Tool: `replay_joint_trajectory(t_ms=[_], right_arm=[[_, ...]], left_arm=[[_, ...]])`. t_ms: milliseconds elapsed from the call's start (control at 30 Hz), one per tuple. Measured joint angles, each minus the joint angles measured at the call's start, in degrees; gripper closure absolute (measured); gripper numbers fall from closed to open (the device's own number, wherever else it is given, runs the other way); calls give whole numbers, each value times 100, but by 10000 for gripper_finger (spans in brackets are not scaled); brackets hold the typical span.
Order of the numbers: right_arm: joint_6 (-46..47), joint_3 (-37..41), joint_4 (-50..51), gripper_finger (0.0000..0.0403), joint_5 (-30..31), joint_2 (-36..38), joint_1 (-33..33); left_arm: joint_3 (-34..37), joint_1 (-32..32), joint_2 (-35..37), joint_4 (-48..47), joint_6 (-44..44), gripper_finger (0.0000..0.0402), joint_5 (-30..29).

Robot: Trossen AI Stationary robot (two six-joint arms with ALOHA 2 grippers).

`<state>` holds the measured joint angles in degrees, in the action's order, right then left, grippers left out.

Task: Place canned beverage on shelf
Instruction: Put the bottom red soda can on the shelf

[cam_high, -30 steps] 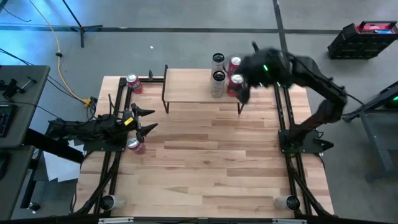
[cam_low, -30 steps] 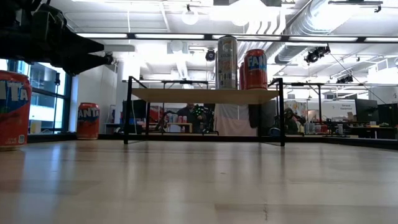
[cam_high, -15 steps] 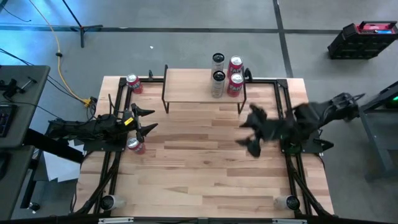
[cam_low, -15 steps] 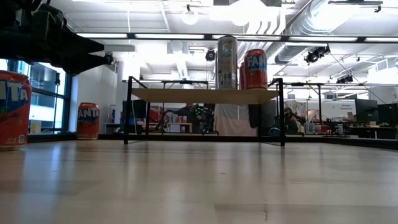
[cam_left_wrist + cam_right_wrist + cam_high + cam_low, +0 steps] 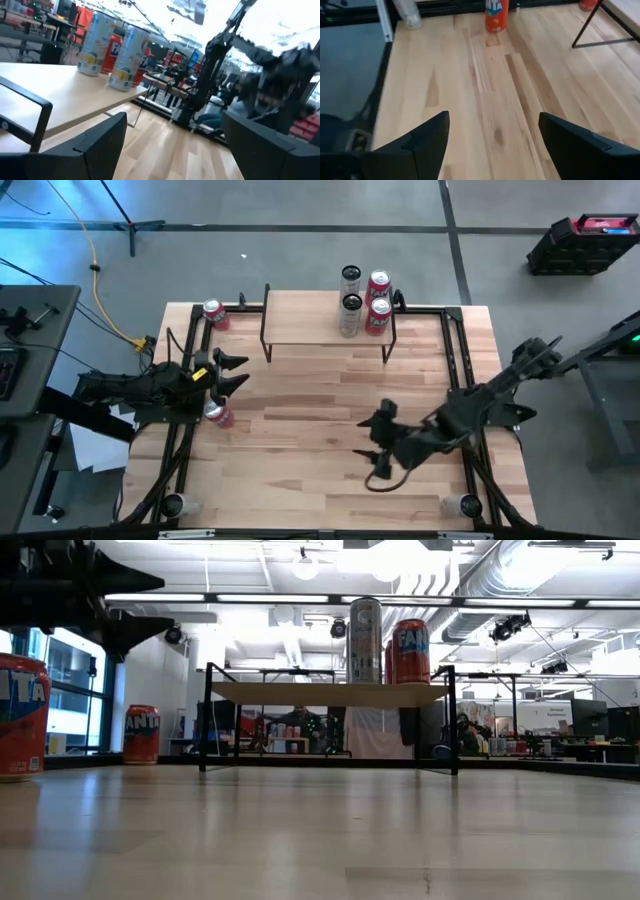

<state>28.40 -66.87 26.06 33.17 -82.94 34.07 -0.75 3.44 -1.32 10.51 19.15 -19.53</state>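
Note:
The shelf [image 5: 320, 325] stands at the table's far middle on thin black legs. Two silver cans [image 5: 349, 310] and two red cans [image 5: 377, 315] stand upright at its right end; they also show in the low view [image 5: 410, 650] and the left wrist view [image 5: 127, 57]. A red can [image 5: 217, 413] stands on the table by the left edge, and another one [image 5: 214, 313] at the far left. My left gripper [image 5: 230, 370] hovers open just beyond the nearer can. My right gripper [image 5: 378, 448] is open and empty above the table's near middle, pointing at that can [image 5: 496, 15].
Black rail frames run along the table's left [image 5: 180, 450] and right [image 5: 465, 410] edges. Silver cans stand at the near corners [image 5: 172, 503]. Bare wood lies between the shelf and my right gripper.
My right gripper has swung from the shelf's right end toward the table's near edge and down, staying open and empty. The cans on the shelf have stayed upright. My left gripper has rolled about its own axis without leaving its place.

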Motion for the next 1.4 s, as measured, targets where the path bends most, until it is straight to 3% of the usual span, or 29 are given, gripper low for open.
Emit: replay_joint_trajectory(t_ms=[233, 333, 500, 800, 1033, 1100, 1267, 1400], right_arm=[[-1317, 328, -2252, 116, 15, -826, -408], [-1821, 330, -2914, 116, -245, -1123, -614], [-2333, 330, -3372, 116, -300, -1420, -955], [-3114, 330, -3407, 116, 540, -1446, -1441], [-3251, 330, -3186, 116, 311, -1449, -1755], [-3254, 330, -3145, 116, 271, -1474, -1831], [-3475, 330, -3146, 116, 236, -1611, -1962], [-3411, 330, -3141, 116, 234, -1695, -2074]], left_arm=[[-10, -2, -10, 248, 142, 88, 388], [-133, 0, -116, -180, -5, 88, 612], [-830, 4, -678, -923, -21, 88, 438], [-2739, 337, -2521, -3769, 1099, 88, 618], [-4643, 784, -3902, -6493, 1624, 88, 405], [-5026, 850, -4237, -7387, 2011, 88, 629], [-5412, 901, -4803, -8826, 3117, 88, 1853], [-5416, 901, -5035, -9543, 3172, 87, 2265]])
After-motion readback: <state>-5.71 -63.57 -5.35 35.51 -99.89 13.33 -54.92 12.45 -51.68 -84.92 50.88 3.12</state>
